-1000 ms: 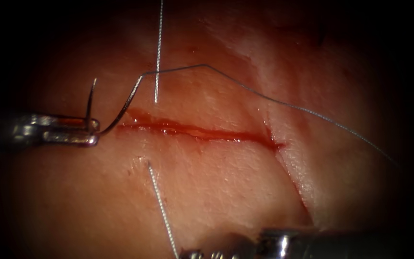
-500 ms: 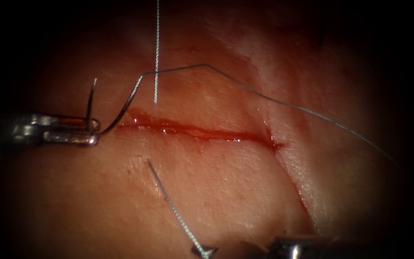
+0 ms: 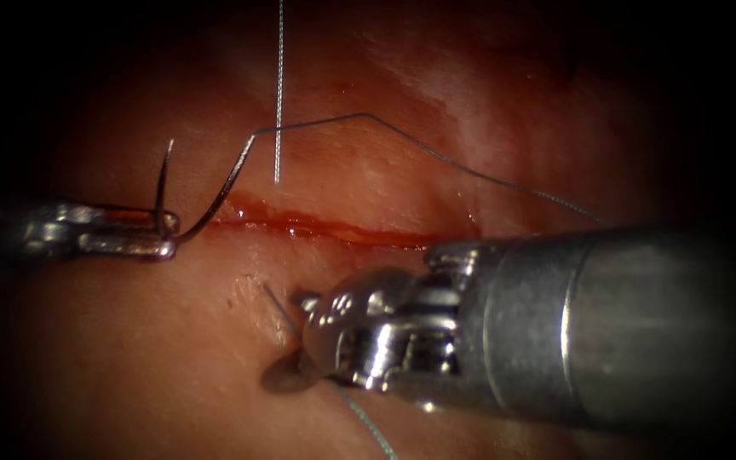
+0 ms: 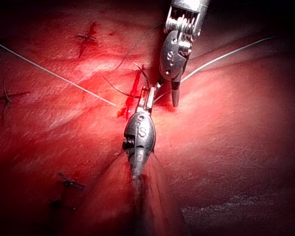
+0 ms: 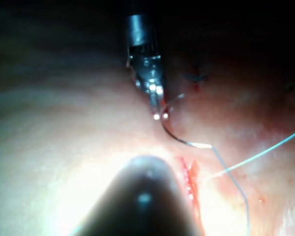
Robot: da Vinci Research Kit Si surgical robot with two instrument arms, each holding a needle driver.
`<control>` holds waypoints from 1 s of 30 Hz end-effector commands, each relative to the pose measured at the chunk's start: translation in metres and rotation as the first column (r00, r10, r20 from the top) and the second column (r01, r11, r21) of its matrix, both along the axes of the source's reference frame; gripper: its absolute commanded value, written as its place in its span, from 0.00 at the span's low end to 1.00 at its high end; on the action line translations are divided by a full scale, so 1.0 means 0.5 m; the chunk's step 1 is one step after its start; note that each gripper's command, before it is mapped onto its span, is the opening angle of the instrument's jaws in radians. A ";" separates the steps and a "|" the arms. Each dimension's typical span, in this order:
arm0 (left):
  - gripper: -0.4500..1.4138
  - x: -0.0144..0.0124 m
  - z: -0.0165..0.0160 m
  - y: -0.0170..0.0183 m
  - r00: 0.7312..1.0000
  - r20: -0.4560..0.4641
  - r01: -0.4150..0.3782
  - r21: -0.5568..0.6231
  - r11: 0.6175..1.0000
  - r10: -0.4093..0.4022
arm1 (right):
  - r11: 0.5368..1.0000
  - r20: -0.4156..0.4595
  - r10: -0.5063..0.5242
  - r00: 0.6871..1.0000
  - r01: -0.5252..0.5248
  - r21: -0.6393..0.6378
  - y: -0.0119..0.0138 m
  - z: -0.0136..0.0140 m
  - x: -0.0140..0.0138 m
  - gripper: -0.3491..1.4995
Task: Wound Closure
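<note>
Endoscope view: the left tool [image 3: 159, 238] pinches the needle [image 3: 206, 209] at the bottom of its curve, off the cut's [image 3: 334, 230] left end. The thin, dark, shiny needle lies clear of the tissue [image 3: 129, 358], both arms rising toward the far side, its point on the left. Dark thread [image 3: 436, 153] runs right from its tail. The right tool [image 3: 300, 328] sits on the cut's near side beside a pale thread [image 3: 359, 417]; whether its jaws are spread or pressed together cannot be told.

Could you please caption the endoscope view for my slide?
Left tool holds the needle mid-curve, clear of tissue; right tool meets thread.
</note>
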State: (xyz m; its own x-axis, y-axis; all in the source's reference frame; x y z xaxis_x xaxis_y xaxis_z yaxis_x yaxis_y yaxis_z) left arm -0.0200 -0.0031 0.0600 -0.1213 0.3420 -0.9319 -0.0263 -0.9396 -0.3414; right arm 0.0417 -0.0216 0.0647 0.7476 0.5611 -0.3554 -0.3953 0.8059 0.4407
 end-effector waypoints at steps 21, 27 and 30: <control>0.00 -0.0006 0.0011 -0.0005 1.000 0.002 -0.003 0.001 1.000 0.003 | 0.995 0.036 -0.082 0.996 0.084 -0.048 0.0017 0.0036 0.0014 0.00; 0.00 -0.0005 0.0010 -0.0005 1.000 0.003 -0.003 0.001 1.000 0.003 | 0.994 0.032 -0.092 0.995 0.094 -0.053 -0.0004 0.0023 -0.0005 0.00; 0.00 -0.0005 0.0010 -0.0005 1.000 0.003 -0.003 0.001 1.000 0.003 | 0.994 0.025 -0.101 0.995 0.102 -0.047 -0.0021 0.0010 -0.0009 0.00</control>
